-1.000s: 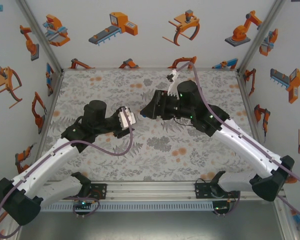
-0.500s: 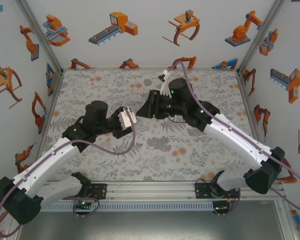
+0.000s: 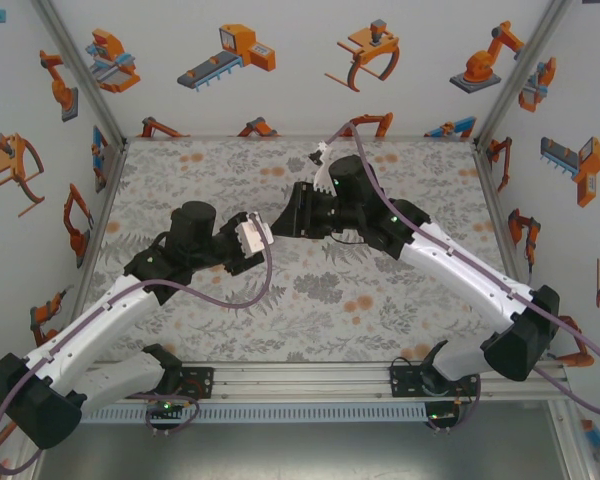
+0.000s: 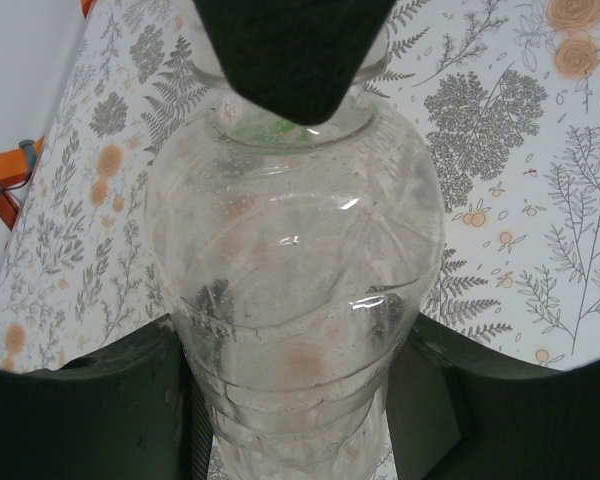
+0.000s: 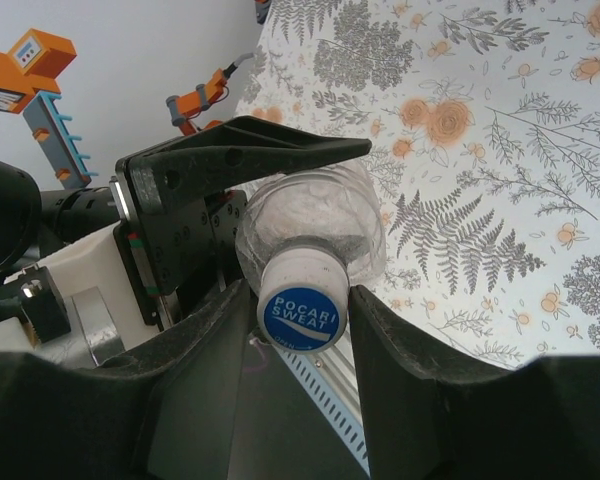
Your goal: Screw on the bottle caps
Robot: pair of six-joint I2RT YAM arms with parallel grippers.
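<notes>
Roughly mid-frame in the top view, both arms reach inward and their tips meet over the floral worktop (image 3: 400, 300).

Left gripper (image 4: 298, 420) is clamped on a clear bottle (image 4: 295, 260). In the left wrist view its two dark fingers (image 4: 120, 400) sit at lower left and lower right, pressed on the bottle's lower body. The bottle takes up the centre of that frame. Its neck points to the top edge, where a black finger of the other arm covers it. A small green patch shows through the neck; cannot tell what it is.

Right gripper (image 5: 302, 312) is closed on the cap (image 5: 302, 300). In the right wrist view the cap sits centre-frame: white sides, blue face with white "POCARI SWEAT" lettering, one finger touching it on each side. The cap is on the bottle's neck, and the bottle's shoulder shows just behind it, above centre. Cannot tell how far it is threaded. One black finger of the left gripper runs across the upper centre of that view, above the bottle.

The bottle is held off the worktop, lying roughly sideways between the two grippers. A purple cable (image 3: 250, 300) loops off the left arm, lower left of centre. Orange robot stickers (image 3: 230, 55) dot the walls.
</notes>
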